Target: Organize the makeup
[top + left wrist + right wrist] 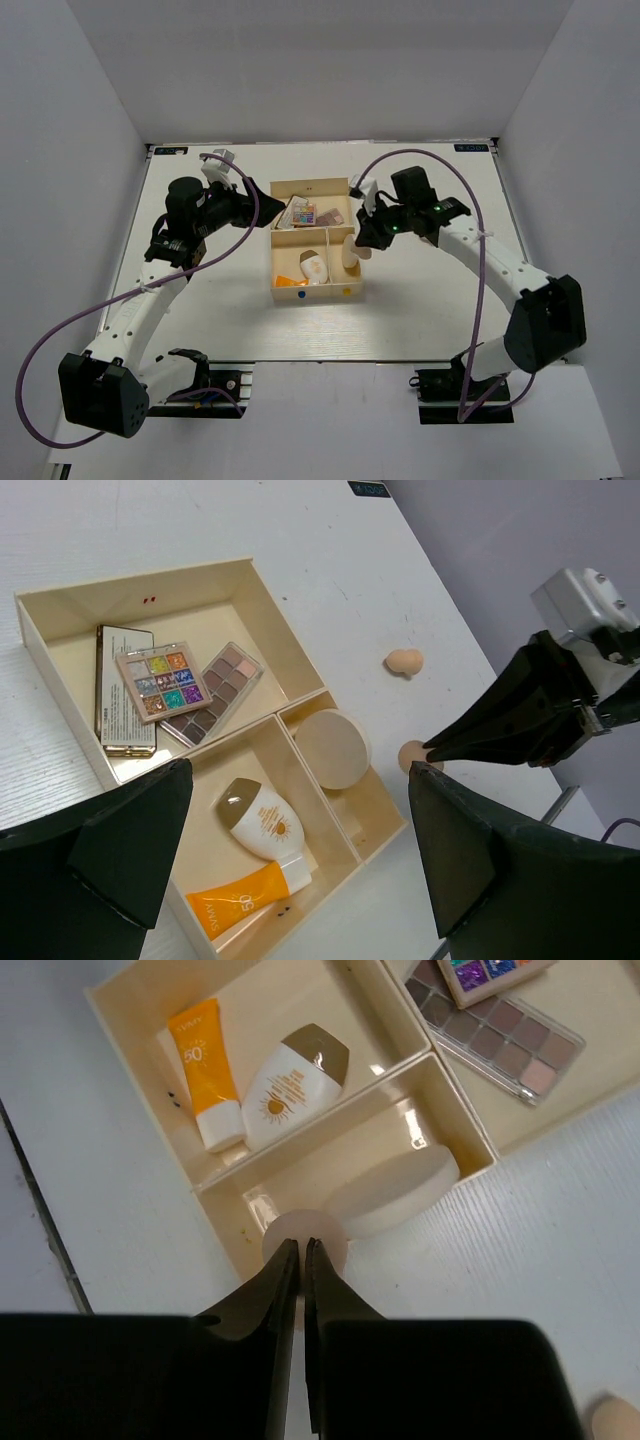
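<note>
The cream tray (312, 185) holds a multicoloured palette (162, 682) and a brownish palette (222, 688) in its big compartment. An orange tube (238, 902) and a white oval bottle (262, 822) lie in a second compartment, and the round cream puff (333, 748) is in the third. My right gripper (301, 1248) is shut on a peach sponge (325, 1228), held by the outer wall of the puff compartment. A second peach sponge (404, 661) lies on the table beyond the tray. My left gripper (298, 810) is open and empty, hovering at the tray's left side.
A flat printed box with gold edges (125, 685) lies beside the palettes. The tray sits mid-table (430, 300), between the two arms. The right arm's purple cable (480, 290) loops over the table's right part. The loose sponge also shows in the right wrist view (615, 1418).
</note>
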